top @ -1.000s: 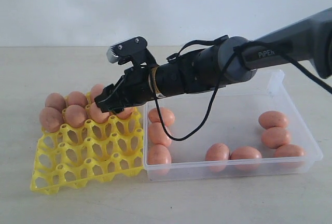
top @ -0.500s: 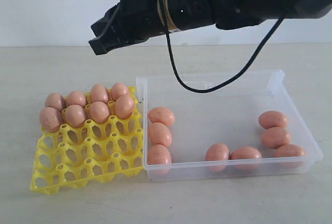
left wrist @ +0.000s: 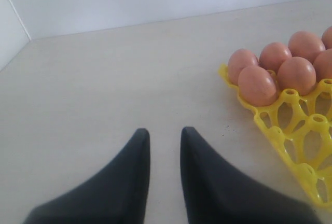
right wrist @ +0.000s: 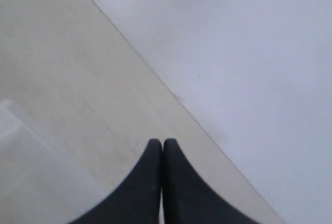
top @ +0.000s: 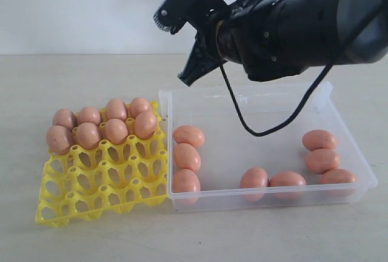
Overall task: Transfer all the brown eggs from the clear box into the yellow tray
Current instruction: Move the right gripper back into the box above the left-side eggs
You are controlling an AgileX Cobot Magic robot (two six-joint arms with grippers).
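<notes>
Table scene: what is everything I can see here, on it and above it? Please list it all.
tray eggs: 8, pinkish-brown, filling the two far rows of the tray
box eggs: 8, pinkish-brown, three along the wall beside the tray, five toward the other end
tray: 1, yellow, on the table, close against the box
box: 1, clear, on the table
table: 1, pale beige
wall: 1, white, behind the table
cable: 1, black, looping from the arm down over the box
right arm: 1, black, above the box
right pincer: 1, black, shut, empty
left pincer: 1, black, open, empty, over bare table beside the tray
</notes>
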